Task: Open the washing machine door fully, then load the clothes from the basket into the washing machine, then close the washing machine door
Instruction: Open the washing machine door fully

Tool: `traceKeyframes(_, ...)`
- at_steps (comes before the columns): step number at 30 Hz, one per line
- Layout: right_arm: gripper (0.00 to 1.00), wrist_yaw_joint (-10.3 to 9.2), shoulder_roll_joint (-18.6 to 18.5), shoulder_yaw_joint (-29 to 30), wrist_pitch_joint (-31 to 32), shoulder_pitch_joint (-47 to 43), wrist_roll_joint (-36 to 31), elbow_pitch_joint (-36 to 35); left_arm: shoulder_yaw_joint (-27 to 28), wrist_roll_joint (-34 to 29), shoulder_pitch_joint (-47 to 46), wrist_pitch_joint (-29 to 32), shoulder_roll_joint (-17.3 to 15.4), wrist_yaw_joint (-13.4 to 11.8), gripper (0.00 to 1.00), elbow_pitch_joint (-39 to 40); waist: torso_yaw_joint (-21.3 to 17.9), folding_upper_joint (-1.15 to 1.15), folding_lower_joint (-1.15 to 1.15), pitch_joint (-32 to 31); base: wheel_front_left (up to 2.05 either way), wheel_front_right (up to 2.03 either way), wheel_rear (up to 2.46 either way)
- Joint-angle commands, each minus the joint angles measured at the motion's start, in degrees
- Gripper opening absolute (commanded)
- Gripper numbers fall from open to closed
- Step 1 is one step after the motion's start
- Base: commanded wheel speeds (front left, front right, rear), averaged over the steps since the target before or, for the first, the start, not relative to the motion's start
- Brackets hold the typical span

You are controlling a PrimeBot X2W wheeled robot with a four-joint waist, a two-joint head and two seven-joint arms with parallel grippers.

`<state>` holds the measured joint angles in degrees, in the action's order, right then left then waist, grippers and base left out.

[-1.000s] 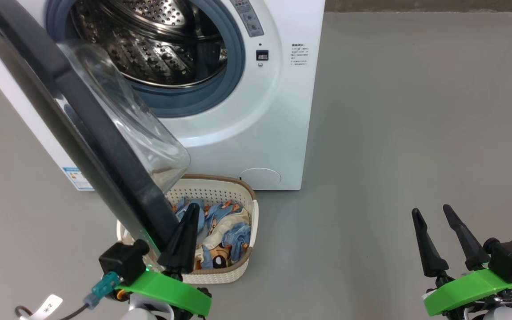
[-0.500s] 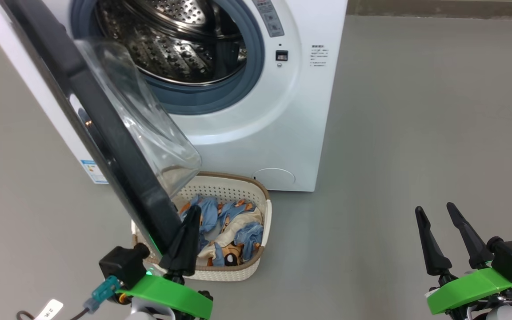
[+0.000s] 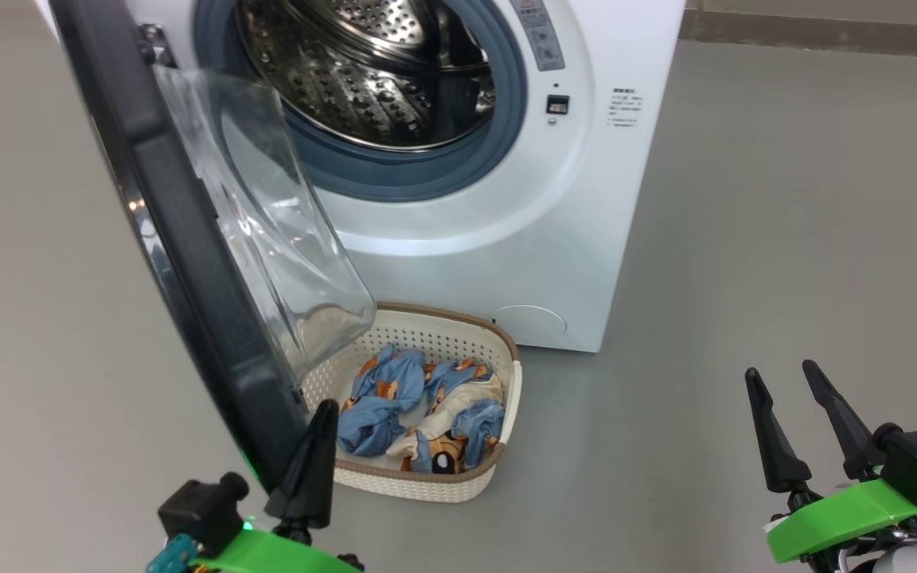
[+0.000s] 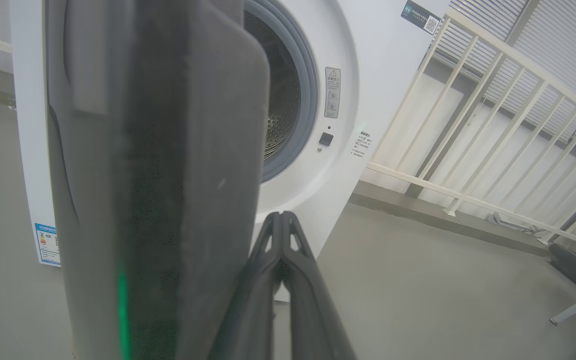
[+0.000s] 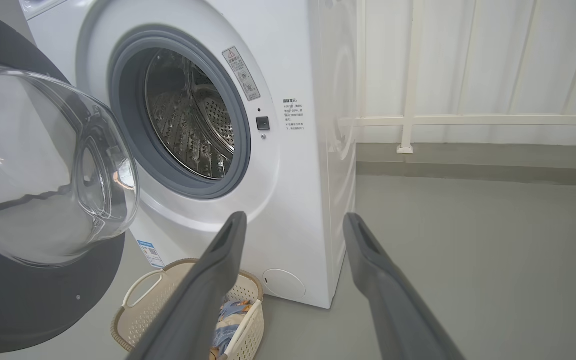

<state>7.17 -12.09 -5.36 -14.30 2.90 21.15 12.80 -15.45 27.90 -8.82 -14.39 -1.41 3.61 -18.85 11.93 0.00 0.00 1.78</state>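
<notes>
— The washing machine door (image 3: 188, 255): how is it seen to stand?

— It is seen swung out from the washing machine (image 3: 506, 239) and turned nearly edge-on to the head view, with its glass bowl (image 3: 283, 247) faced to the right. The steel drum (image 3: 371, 79) and the grey rubber ring (image 3: 427, 171) are exposed behind it.

— Where is the basket (image 3: 427, 481) placed?

— It is set on the floor (image 3: 745, 239), just before the machine's lower front. In the head view its left end is overlapped by the door's lower part. The clothes (image 3: 395, 398) are heaped inside it, blue and cream, printed with orange-brown bears.

— How is the left gripper (image 3: 321, 414) held?

— It is closed, finger laid against finger. It is placed just beside the door's lower rim, on the bowl's side; whether the rim is touched cannot be told. In the left wrist view the joined fingers are seen to the right of the door's dark edge, on which a green streak (image 4: 122, 310) is lit.

— And the right gripper (image 3: 781, 370)?

— It is held open, its fingers spread apart, low at the right over the floor and well apart from the machine and the basket.

— What else is shown?

— A blue label sticker (image 4: 47, 243) is fixed low on the machine's front, at its left corner. A white railing (image 4: 493, 125) is seen beyond the machine.
</notes>
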Motion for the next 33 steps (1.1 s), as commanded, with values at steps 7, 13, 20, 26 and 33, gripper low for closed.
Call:
traceKeyframes(7,1.0,0.32,-1.3,-0.6,-0.7,-0.8,-0.4,-1.7,5.5,-1.3,2.4,-0.6,-1.9,-1.3,0.0,3.2,2.8,0.0,0.0,-0.7,0.0,0.0,0.0)
traceKeyframes(13,1.0,0.32,-1.1,-0.5,-0.7,-1.3,-0.5,-1.7,8.4,-1.1,3.7,-0.6,-3.1,-1.8,0.0,3.8,4.6,0.0,0.0,-1.2,0.0,0.0,0.0)
traceKeyframes(20,1.0,0.32,-0.8,-1.0,-0.7,-1.5,-0.4,-1.6,11.3,-1.4,3.4,-0.6,-6.1,-3.1,0.0,2.8,6.4,0.0,0.0,-1.5,0.0,0.0,0.0)
traceKeyframes(26,1.0,0.32,-0.9,-0.9,-0.7,-1.3,-0.4,-1.7,13.7,-1.3,1.8,-0.3,-9.3,-4.4,0.0,1.4,7.8,0.0,0.0,-0.7,0.0,0.0,0.0)
traceKeyframes(33,1.0,0.32,-1.4,-0.9,-0.7,-0.9,-0.2,-1.9,15.4,-1.4,-0.6,-0.3,-11.7,-5.0,0.0,-0.2,8.6,0.0,0.0,0.6,0.0,0.0,0.0)
